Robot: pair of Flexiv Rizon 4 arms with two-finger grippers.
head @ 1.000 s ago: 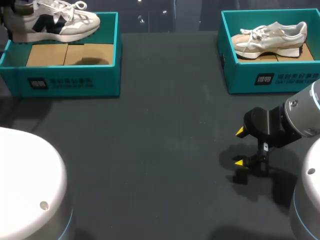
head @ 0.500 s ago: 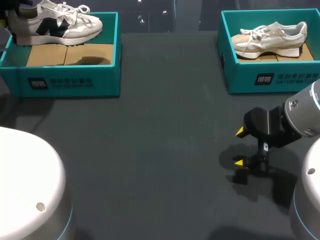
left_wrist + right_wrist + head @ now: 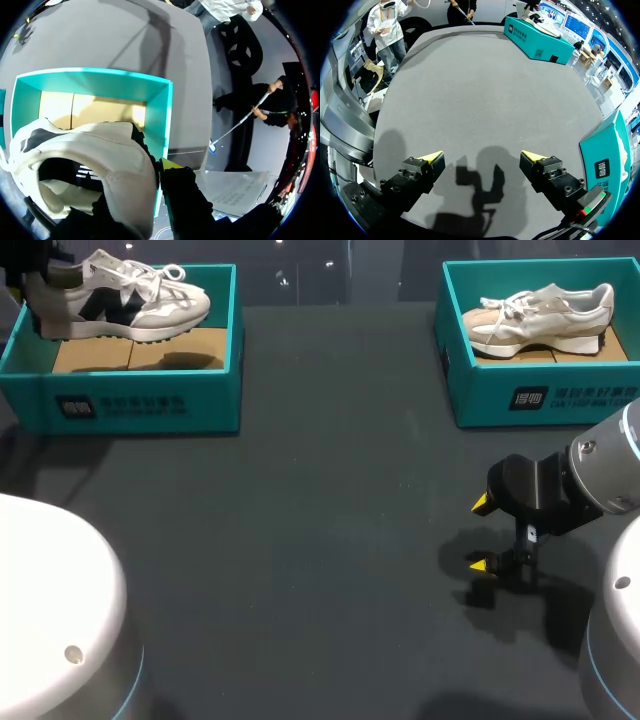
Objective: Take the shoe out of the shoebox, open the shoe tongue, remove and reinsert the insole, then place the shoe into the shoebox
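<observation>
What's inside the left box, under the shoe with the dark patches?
Brown cardboard lines the bottom of the box, and nothing else shows on it. The shoe covers the back strip, so what lies there cannot be seen.

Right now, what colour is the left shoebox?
The left shoebox is teal; head view shows it best.

A robotics test bench is shown. On a dark grey table (image 3: pixel 300 520), a black-and-white sneaker (image 3: pixel 125 305) is held above one teal shoebox (image 3: pixel 140 405), a beige sneaker (image 3: pixel 540 315) is laid in a second teal shoebox (image 3: pixel 570 400), and a grey robot arm (image 3: pixel 590 485) is poised alongside.
</observation>
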